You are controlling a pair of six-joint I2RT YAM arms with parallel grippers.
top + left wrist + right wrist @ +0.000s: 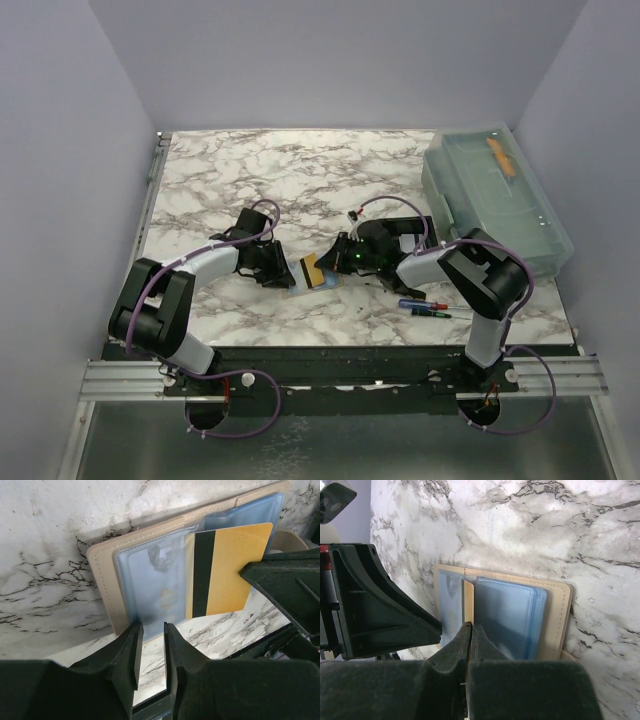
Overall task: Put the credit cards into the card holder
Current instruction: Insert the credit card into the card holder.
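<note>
The card holder (325, 274) is an open beige wallet with blue translucent sleeves, lying flat on the marble between both arms; it also shows in the left wrist view (105, 580) and the right wrist view (555, 615). My right gripper (471, 627) is shut on a gold card with a black stripe (230, 570), whose striped end lies over a sleeve at the holder's middle. My left gripper (151, 630) is narrowly open, its tips straddling the holder's near edge. I cannot make out a light blue card.
A large translucent lidded bin (500, 200) with an orange item inside stands at the back right. Small screwdrivers (425, 307) lie on the marble table (300, 180) by the right arm's base. Walls close in the sides and back.
</note>
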